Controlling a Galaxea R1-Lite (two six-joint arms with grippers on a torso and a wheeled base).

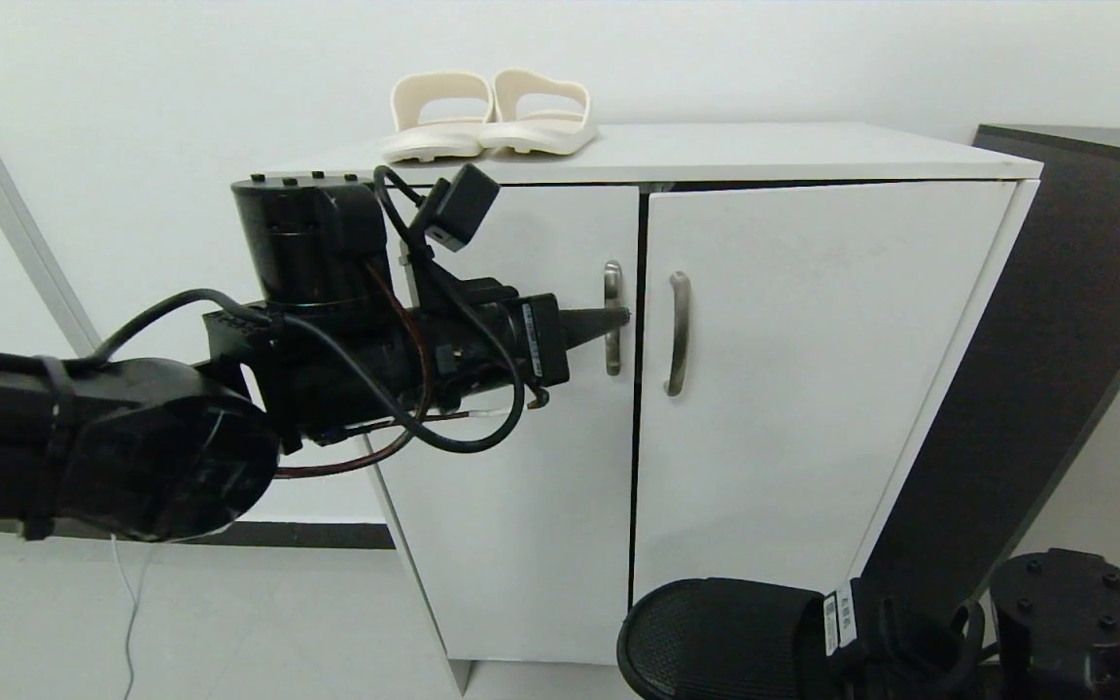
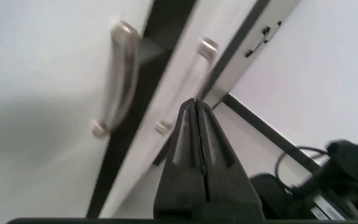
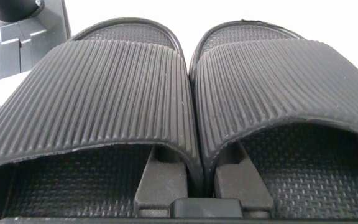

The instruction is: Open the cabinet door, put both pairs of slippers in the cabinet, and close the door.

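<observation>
The white cabinet (image 1: 813,389) has its left door closed and its right door slightly ajar, each with a metal handle. A cream pair of slippers (image 1: 487,117) lies on its top, towards the left. My left gripper (image 1: 618,316) is shut, with nothing between its fingers, and its tip is at the left door's handle (image 1: 612,292). In the left wrist view the closed fingertips (image 2: 196,109) sit just in front of that handle (image 2: 205,50). Low in front of the cabinet, my right gripper (image 3: 201,186) is shut on the black ribbed pair of slippers (image 3: 229,81), pinching their adjoining inner sides; the same slippers (image 1: 706,632) appear in the head view.
A dark panel (image 1: 1056,340) stands against the cabinet's right side. A white wall is behind and to the left, with a black baseboard (image 1: 317,535) along the floor. A thin cable (image 1: 127,622) trails on the floor at the left.
</observation>
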